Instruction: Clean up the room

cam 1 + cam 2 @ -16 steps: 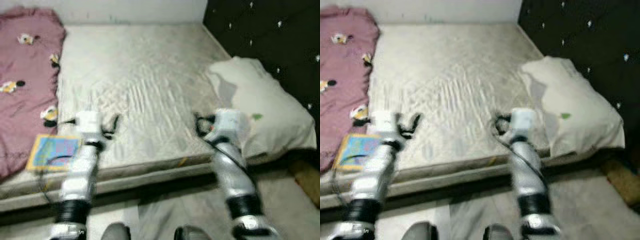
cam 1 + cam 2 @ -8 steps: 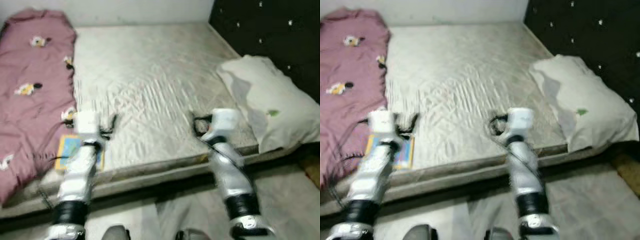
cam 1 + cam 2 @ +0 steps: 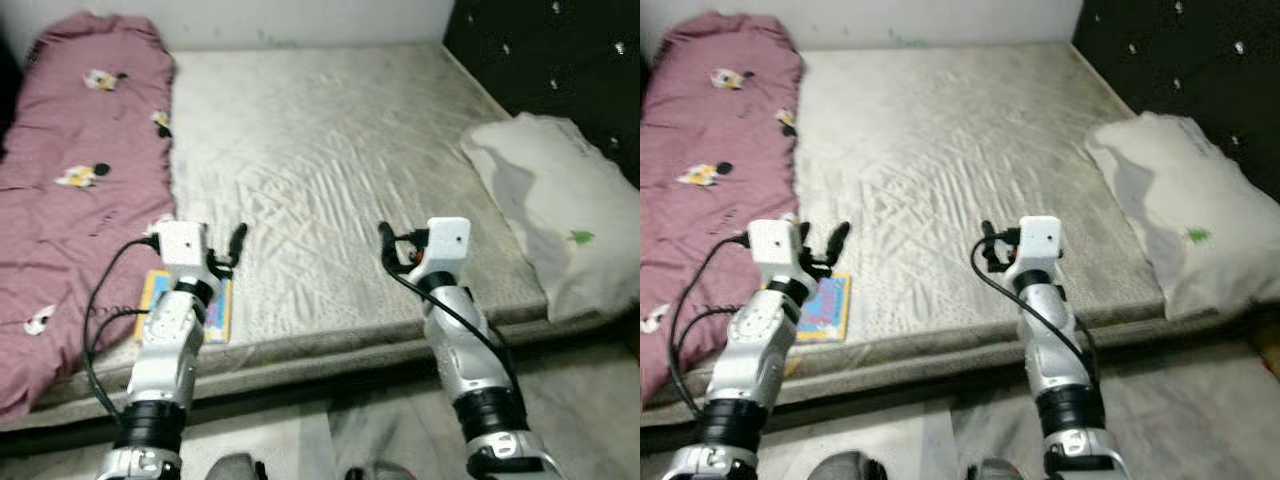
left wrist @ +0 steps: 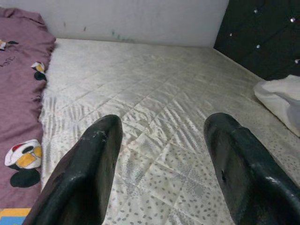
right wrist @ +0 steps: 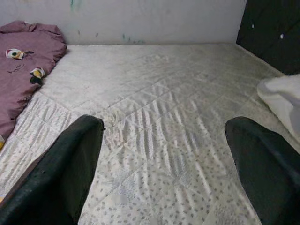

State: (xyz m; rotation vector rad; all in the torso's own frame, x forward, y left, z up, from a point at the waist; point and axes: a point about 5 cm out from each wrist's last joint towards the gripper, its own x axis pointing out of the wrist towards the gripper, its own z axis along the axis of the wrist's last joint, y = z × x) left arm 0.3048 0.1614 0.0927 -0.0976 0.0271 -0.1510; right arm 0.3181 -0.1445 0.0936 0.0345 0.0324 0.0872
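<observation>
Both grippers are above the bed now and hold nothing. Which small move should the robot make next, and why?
Probably lower the left gripper toward the colourful book that lies flat near the mattress front edge, beside the pink blanket. The book sits just below that open gripper, while the right gripper, also open, hangs over bare mattress, farther from the book.

One mattress (image 3: 330, 150), one pink blanket (image 3: 70, 200), one white pillow (image 3: 560, 220), one colourful book (image 3: 825, 308).
</observation>
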